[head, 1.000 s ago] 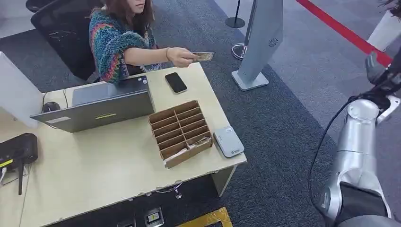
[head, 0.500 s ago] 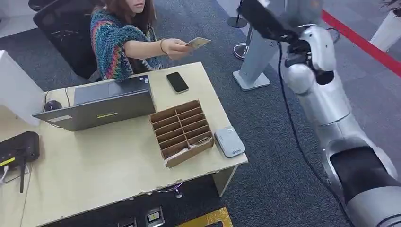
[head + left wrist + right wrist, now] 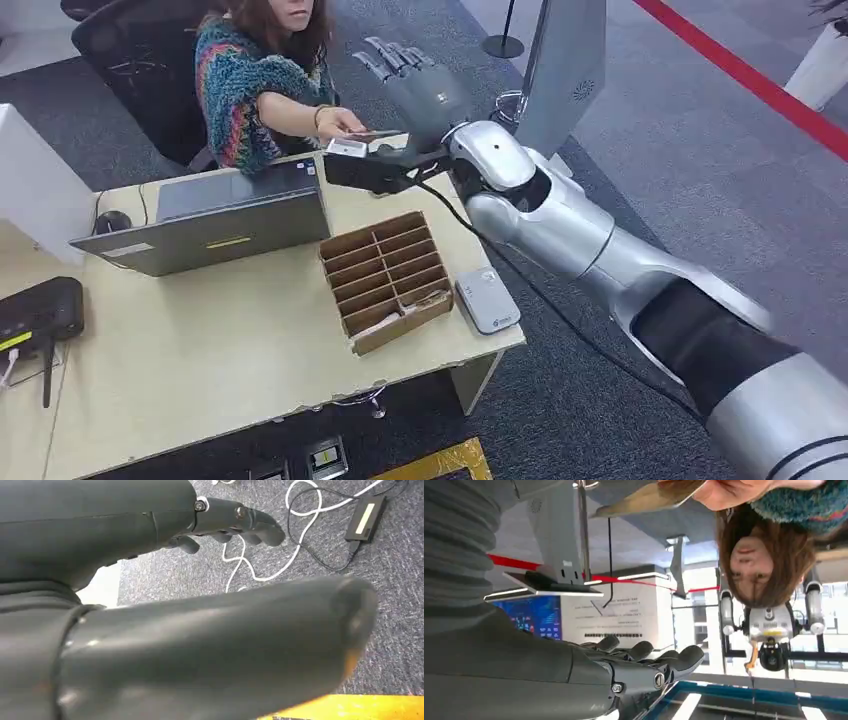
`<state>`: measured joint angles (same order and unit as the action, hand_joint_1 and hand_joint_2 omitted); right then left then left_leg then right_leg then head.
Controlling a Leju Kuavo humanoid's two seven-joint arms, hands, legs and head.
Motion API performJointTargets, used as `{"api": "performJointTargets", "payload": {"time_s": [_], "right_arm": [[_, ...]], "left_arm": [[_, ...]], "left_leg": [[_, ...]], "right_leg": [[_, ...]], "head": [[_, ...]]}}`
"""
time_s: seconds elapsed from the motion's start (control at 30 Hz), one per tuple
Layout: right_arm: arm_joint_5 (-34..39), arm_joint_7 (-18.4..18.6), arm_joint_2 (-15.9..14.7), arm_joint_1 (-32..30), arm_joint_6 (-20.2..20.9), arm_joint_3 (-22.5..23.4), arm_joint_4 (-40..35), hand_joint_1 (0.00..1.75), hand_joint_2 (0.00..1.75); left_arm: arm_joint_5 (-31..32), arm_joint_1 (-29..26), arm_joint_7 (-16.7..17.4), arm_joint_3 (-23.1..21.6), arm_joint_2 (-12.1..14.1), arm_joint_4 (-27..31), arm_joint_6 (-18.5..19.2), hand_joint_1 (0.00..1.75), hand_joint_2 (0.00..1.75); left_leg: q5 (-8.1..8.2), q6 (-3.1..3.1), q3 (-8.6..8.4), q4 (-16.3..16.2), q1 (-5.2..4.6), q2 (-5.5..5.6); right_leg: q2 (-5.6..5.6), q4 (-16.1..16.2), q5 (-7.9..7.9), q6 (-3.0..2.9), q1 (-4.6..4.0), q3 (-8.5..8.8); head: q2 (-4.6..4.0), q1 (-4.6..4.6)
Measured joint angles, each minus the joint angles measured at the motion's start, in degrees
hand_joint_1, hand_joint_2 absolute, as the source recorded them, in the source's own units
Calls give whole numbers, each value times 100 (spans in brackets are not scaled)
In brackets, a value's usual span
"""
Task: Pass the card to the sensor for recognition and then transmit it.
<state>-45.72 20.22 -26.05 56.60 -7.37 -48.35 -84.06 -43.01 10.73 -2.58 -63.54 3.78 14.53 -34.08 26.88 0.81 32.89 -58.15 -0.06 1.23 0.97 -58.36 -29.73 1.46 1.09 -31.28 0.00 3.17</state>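
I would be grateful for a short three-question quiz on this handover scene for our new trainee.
1. True or false: the right hand already grips the card.
2. Who holds the card? A) a person B) the wooden organizer C) the laptop
3. Fill in: the grey sensor pad lies on the desk beside the wooden ____.

Key: 1 false, the fingers are spread above it; 2 A, the person's hand holds it; 3 organizer.

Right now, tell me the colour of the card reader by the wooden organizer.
Light grey card reader, clearest in the head view.
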Motion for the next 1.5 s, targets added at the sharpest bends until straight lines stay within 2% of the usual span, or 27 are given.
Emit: {"api": "performJointTargets", "payload": {"time_s": [0.3,0.33,0.37,0.4,1.23,1.5], "right_arm": [[146,44,92,62,-50,-439,426,0,175],[153,44,92,65,-50,-454,450,96,175],[157,46,92,67,-50,-465,483,162,175],[168,48,92,72,-57,-476,504,175,175],[568,63,83,164,-249,-583,826,175,175],[1001,151,-167,-155,-557,-382,769,175,175]], "left_arm": [[-11,-7,0,-29,0,-9,9,0,0],[-13,-7,0,-31,0,-11,11,0,0],[-13,-7,0,-35,0,-11,11,0,0],[-13,-7,0,-37,0,-11,13,0,0],[-15,-79,-9,-42,4,-15,-17,0,0],[-140,-153,-114,-42,2,-15,-122,0,0]], "left_leg": [[0,0,-1,-1,0,-4],[0,0,-1,-1,0,-5],[0,0,-1,-1,0,-5],[0,0,-1,-1,0,-5],[0,0,-3,-2,0,-10],[1,0,-5,-3,0,-13]], "right_leg": [[-5,0,1,0,0,-3],[-5,0,1,0,0,-3],[-5,0,1,0,0,-3],[-5,0,1,0,0,-3],[-10,1,2,-1,0,-9],[-11,3,2,-1,1,-9]], "head": [[0,0],[0,0],[0,0],[0,0],[0,0],[0,0]]}}
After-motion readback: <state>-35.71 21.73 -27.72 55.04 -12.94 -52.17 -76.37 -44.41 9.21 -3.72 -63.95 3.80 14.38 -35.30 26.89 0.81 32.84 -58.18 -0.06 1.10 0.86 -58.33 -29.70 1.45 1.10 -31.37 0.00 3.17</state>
